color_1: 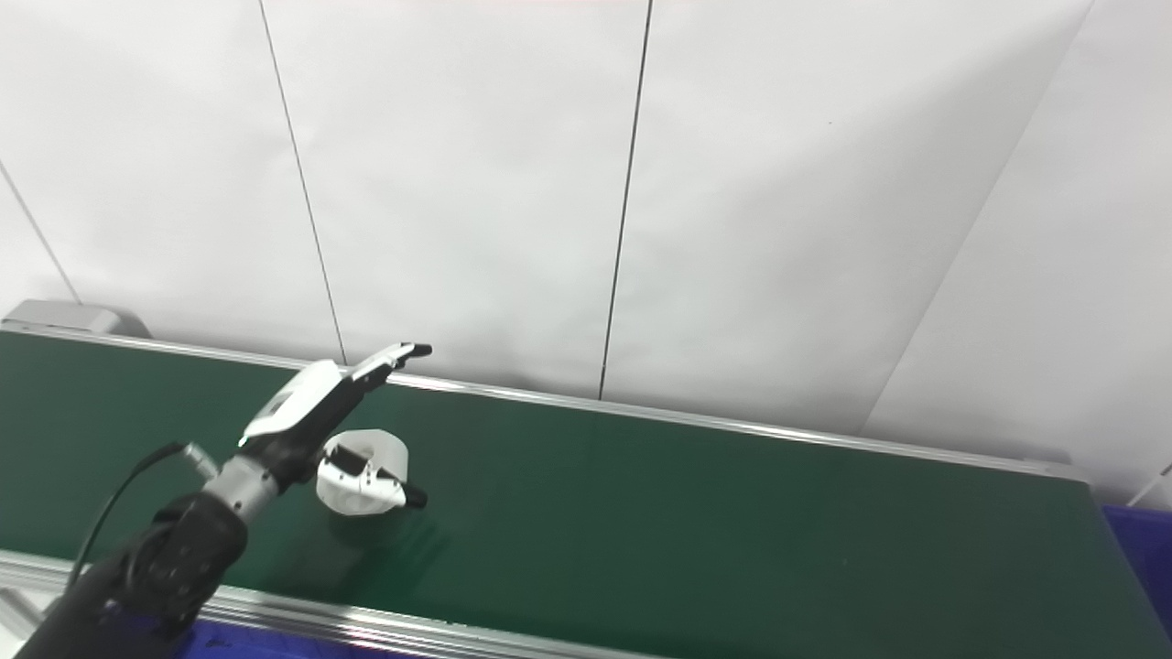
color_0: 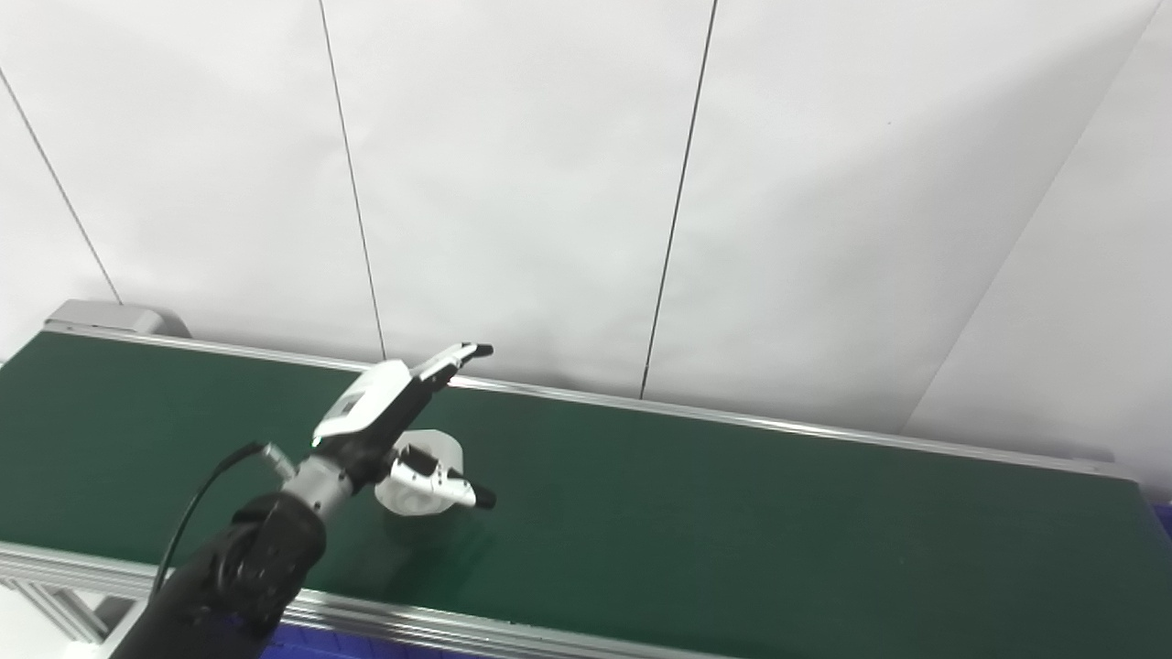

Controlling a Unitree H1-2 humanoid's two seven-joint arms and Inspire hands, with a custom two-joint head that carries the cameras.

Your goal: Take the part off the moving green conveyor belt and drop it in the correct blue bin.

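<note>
A white ring-shaped part (color_0: 432,455) lies on the green conveyor belt (color_0: 732,513) at its left half. My left hand (color_0: 394,416) reaches over the belt from the lower left and is open. Its fingers (color_0: 453,359) stretch out above the far side of the part and its thumb (color_0: 439,480) lies across the part's near side. The part sits between them and partly hidden by the thumb. In the right eye view the hand (color_1: 316,407) and the part (color_1: 377,458) show the same way. My right hand is out of view.
The belt runs left to right with metal rails along the far edge (color_0: 778,423) and the near edge (color_0: 430,622). A blue bin corner (color_1: 1140,549) shows past the belt's right end, and blue bin edges (color_0: 366,646) below the near rail. White wall panels stand behind.
</note>
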